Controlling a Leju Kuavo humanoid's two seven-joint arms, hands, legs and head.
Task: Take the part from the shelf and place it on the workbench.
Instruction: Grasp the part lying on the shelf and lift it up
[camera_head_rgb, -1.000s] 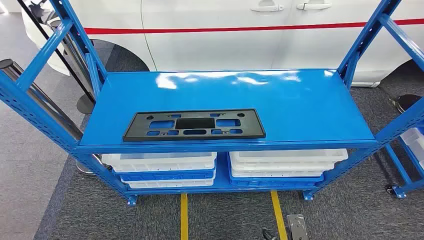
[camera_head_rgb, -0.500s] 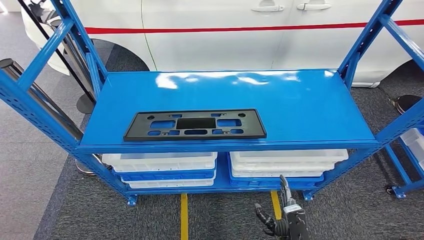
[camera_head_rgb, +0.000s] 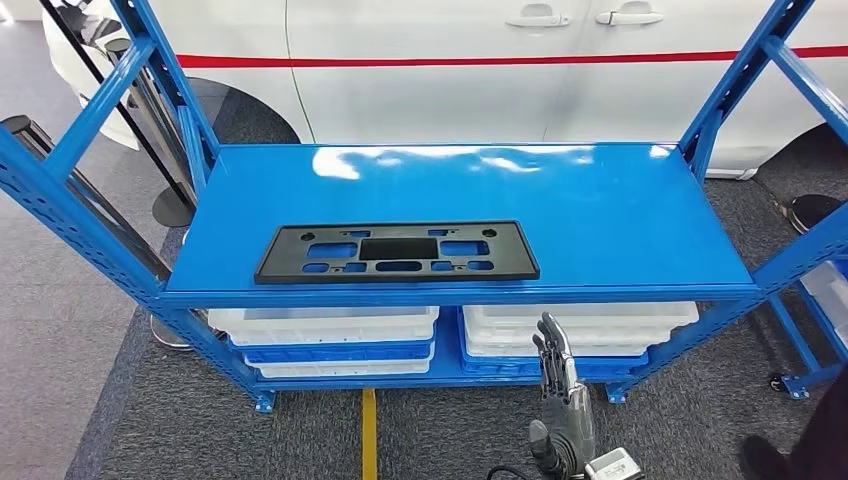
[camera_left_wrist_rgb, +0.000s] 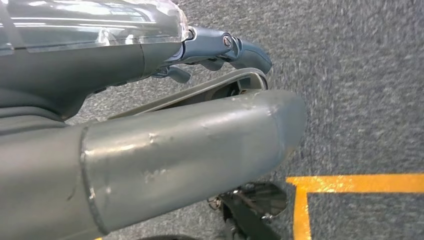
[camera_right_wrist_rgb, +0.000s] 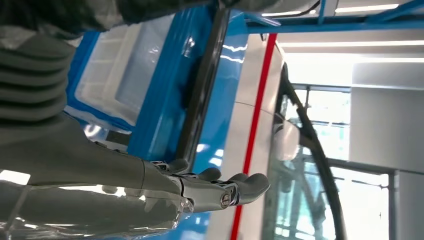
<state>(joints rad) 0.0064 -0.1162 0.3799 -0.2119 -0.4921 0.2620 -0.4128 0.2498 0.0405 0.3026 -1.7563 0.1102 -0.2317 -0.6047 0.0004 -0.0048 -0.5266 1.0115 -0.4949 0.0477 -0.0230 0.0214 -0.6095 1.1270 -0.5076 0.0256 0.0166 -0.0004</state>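
Behind everything, a white car (camera_head_rgb: 480, 70) with a red stripe spans the background of the head view. Before it stands the blue shelf (camera_head_rgb: 620, 215), its glossy top deck bare on the right half. On that deck, toward the front edge and left of centre, the part (camera_head_rgb: 397, 252), a flat black rectangular plate pierced by several cut-outs, lies flat and untouched. White and blue trays (camera_head_rgb: 325, 335) are stacked on the lower level, on both sides of a central gap. Grey carpet below carries a yellow floor line (camera_head_rgb: 368, 435). The right hand (camera_head_rgb: 558, 385) is raised in front of the shelf, at about the part's height, fingers extended and slightly apart, holding nothing. The left hand (camera_left_wrist_rgb: 150, 145) hangs over the carpet; whether its fingers are spread or curled cannot be told.
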